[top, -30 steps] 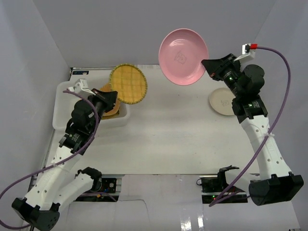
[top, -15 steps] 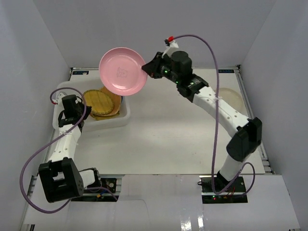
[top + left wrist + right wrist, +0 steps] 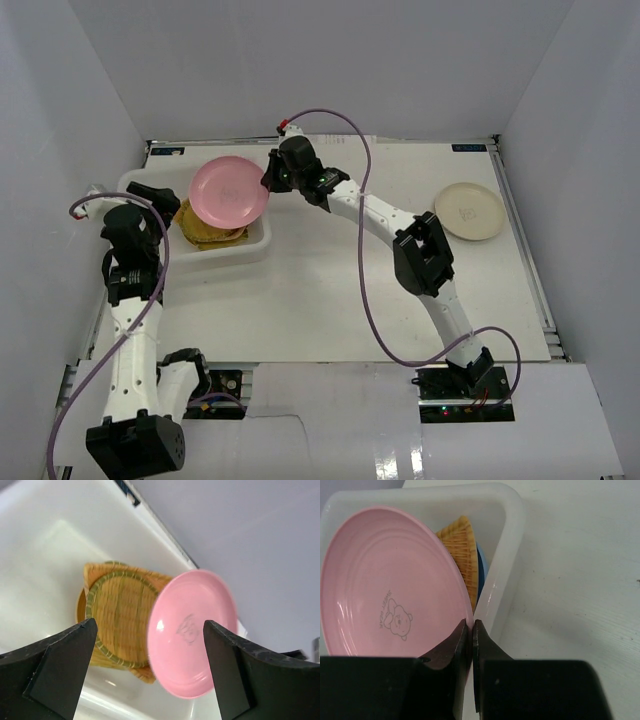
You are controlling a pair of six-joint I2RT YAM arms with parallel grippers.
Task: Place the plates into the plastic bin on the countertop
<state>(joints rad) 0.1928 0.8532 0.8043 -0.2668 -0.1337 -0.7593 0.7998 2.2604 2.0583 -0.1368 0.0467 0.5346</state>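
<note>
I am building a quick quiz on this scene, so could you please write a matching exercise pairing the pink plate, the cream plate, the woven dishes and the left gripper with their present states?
Things:
1. pink plate
2. cream plate
3. woven dishes
4. left gripper

States:
A. open, holding nothing
B. lying in the plastic bin
C. flat on the countertop, away from the bin
D. pinched at its rim by the right gripper, tilted over the bin

Pairs: 1-D, 2-C, 3-B, 4-A
</note>
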